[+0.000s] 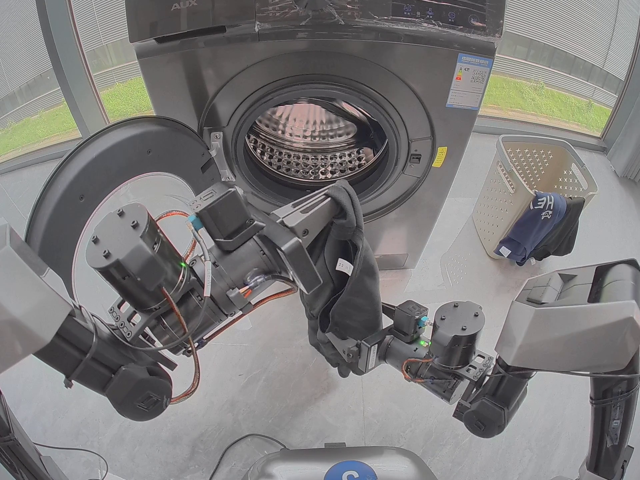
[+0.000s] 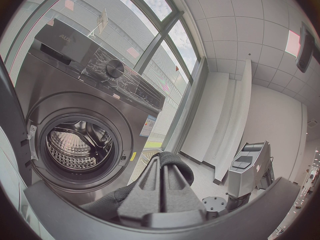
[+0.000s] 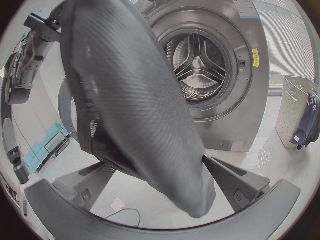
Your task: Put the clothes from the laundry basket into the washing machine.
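Observation:
A dark grey garment (image 1: 350, 281) hangs from my left gripper (image 1: 330, 203), which is shut on its top end just in front of the washing machine's open drum (image 1: 313, 141). In the left wrist view the closed fingers (image 2: 163, 184) point past the right side of the machine, with cloth (image 2: 176, 159) draped over their tips. My right gripper (image 1: 340, 358) is lower down, at the garment's bottom end. It stands open, its fingers (image 3: 240, 184) wide apart on either side of the hanging garment (image 3: 133, 100). The white laundry basket (image 1: 533, 168) sits on the floor to the right of the machine.
A blue shirt (image 1: 533, 225) and a black garment (image 1: 567, 235) hang over the basket's front rim. The round machine door (image 1: 113, 175) is swung open to the left, behind my left arm. Bare grey floor lies between the machine and the basket.

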Controlling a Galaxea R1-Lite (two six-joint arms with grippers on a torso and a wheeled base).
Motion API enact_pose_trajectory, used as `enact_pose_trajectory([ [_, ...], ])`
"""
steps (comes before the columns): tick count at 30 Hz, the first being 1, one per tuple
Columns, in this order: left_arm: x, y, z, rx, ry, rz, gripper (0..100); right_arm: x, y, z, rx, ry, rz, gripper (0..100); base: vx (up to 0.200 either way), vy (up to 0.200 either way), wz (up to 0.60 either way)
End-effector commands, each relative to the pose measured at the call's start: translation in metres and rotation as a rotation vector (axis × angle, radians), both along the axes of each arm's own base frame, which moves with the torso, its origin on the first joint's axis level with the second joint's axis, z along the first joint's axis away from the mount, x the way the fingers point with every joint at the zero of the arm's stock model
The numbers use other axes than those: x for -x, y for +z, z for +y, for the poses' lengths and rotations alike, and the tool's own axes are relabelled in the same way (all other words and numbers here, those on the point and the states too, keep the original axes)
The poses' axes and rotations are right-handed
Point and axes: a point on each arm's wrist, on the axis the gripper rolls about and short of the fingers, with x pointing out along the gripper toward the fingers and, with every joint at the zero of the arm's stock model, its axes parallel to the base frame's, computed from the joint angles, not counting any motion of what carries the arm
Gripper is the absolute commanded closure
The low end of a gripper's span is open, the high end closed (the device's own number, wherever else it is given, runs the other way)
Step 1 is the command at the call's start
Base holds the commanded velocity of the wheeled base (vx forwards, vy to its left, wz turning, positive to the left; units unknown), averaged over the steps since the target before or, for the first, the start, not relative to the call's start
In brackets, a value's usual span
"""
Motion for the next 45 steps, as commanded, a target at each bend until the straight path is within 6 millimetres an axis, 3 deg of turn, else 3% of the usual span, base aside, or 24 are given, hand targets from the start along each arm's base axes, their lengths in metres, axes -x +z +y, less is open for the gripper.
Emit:
enact_pose_trajectory([
  [1,0.008,0.006,0.003,0.011,-0.007,-0.011,100,-0.030,-0.016,0.000,-0.018,-0.054,-0.022,0,0.000,0.000,0.00],
  [4,0.010,0.011,0.005,0.023,-0.008,-0.022,100,-0.040,-0.012,-0.004,-0.033,-0.080,-0.043,0,0.000,0.000,0.00],
  [11,0.014,0.014,0.006,0.030,-0.014,-0.024,100,-0.044,-0.012,-0.007,-0.034,-0.095,-0.047,0,0.000,0.000,0.00],
  [24,0.017,0.019,0.010,0.041,-0.010,-0.032,100,-0.069,-0.027,0.016,-0.078,-0.083,-0.103,0,0.000,0.000,0.00],
  [25,0.017,0.019,0.010,0.041,-0.010,-0.032,100,-0.069,-0.027,0.016,-0.078,-0.083,-0.103,100,0.000,0.000,0.00],
  [32,0.009,0.014,0.024,0.026,0.049,-0.018,100,-0.075,-0.018,0.010,-0.099,-0.104,-0.122,100,0.000,0.000,0.00],
  [36,0.000,0.005,0.040,0.004,0.127,0.011,100,-0.082,0.003,-0.008,-0.120,-0.150,-0.159,100,0.000,0.000,0.00],
  [40,-0.011,-0.010,0.060,-0.020,0.226,0.069,100,-0.083,0.023,-0.024,-0.134,-0.183,-0.190,100,0.000,0.000,0.00],
  [45,-0.018,-0.055,0.084,-0.124,0.301,0.217,100,-0.076,0.056,-0.035,-0.167,-0.198,-0.242,100,0.000,0.000,0.00],
])
